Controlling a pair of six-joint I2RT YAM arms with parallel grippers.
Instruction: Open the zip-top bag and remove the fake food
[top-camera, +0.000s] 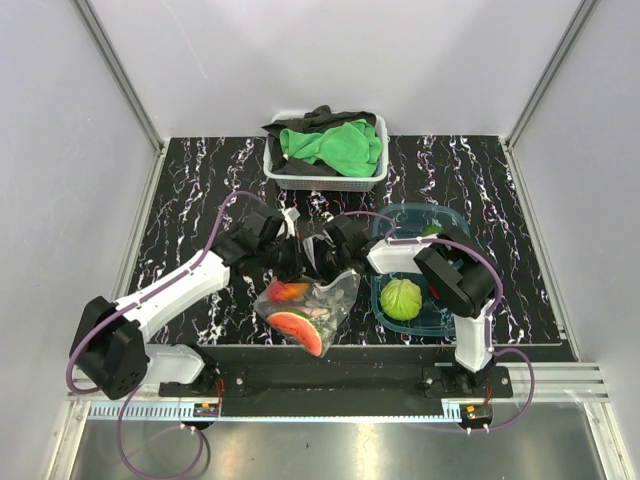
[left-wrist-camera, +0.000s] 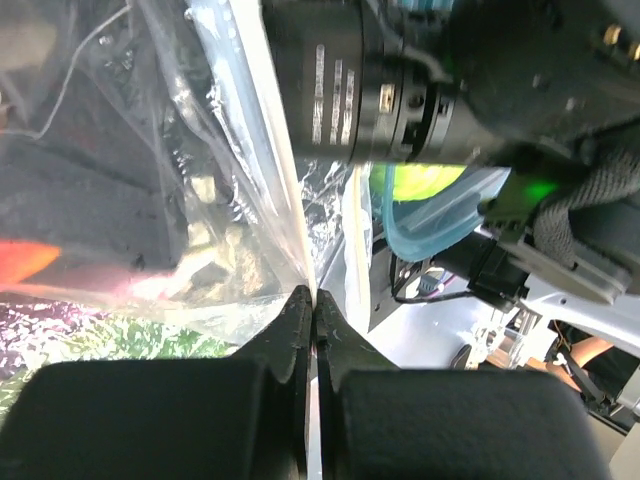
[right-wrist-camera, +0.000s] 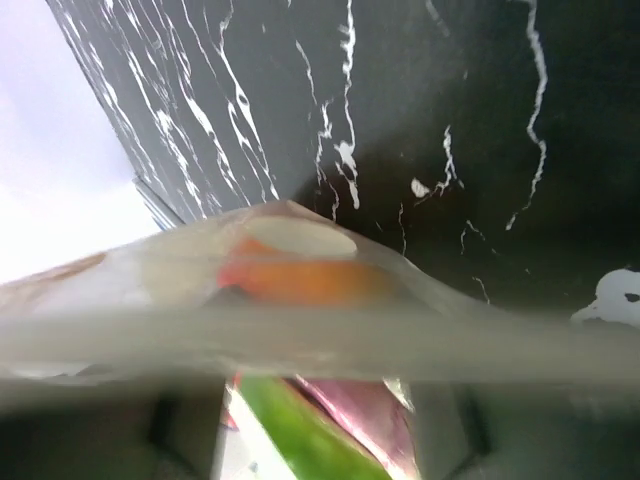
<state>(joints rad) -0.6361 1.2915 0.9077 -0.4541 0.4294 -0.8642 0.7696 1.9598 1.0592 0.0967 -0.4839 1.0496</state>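
- Bag (top-camera: 310, 300) hangs above the tabletop (top-camera: 200, 180), over the middle of its near edge, slung between my two claws.
- Left claw (left-wrist-camera: 312, 300): pinched tight on the bag's film near its top.
- Right claw (top-camera: 338, 262): at the mouth's other side. Its fingers are blurred, but it is open, not yet gripping.
- Food: slice (top-camera: 300, 332) and small bits sit inside the bag. Green ball (top-camera: 401, 299) lies in tub (top-camera: 385, 222), toward the near left corner.
- Step, as I judge it: part the mouth. Hold the left pinch firm, take one lip only with the right, pull apart slowly, mouth upward so nothing spills.
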